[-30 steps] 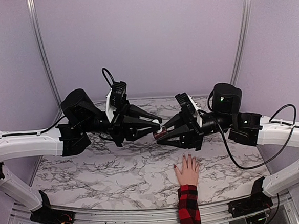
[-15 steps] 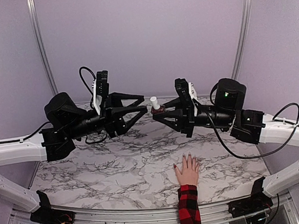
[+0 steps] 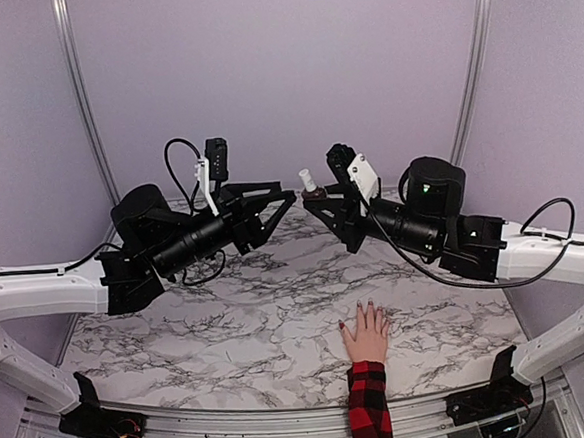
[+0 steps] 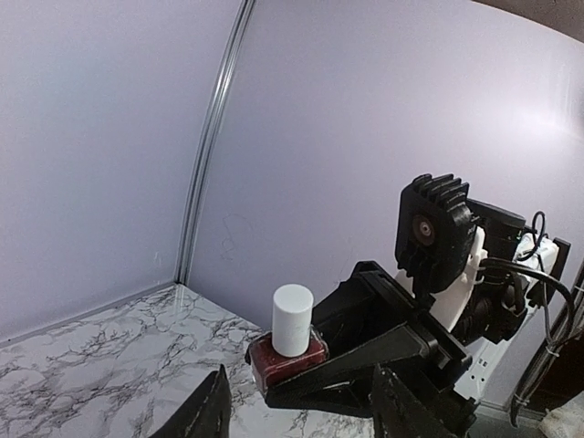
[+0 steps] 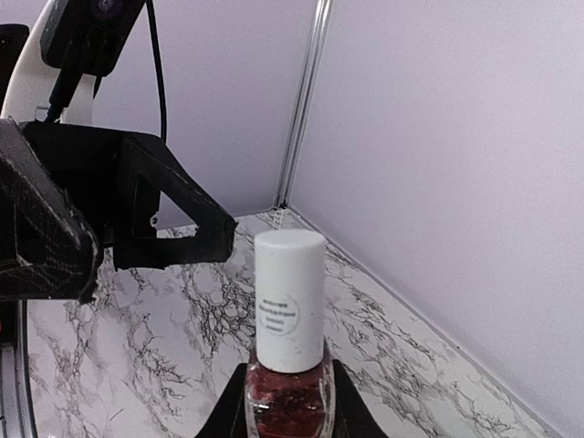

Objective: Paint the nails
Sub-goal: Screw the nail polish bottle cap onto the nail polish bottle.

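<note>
A pale hand (image 3: 365,335) with a red-and-black plaid sleeve (image 3: 369,410) lies flat on the marble table near the front edge. Its nails (image 3: 359,305) are tiny and dark. My right gripper (image 3: 313,198) is shut on a dark red nail-polish bottle (image 5: 288,391) with a white cap (image 5: 289,299), held upright high above the table. The bottle also shows in the left wrist view (image 4: 286,356). My left gripper (image 3: 283,202) is open and empty, its fingers (image 4: 206,416) facing the bottle from the left, a short gap away. Both grippers are well above and behind the hand.
The marble table (image 3: 230,334) is enclosed by lilac walls, with metal corner posts (image 3: 81,93) at the back left and back right. The arms' bases and cables sit along the near edge.
Both arms have moved back, high over the table. The right gripper still holds the bottle. The left gripper is still level with it.
</note>
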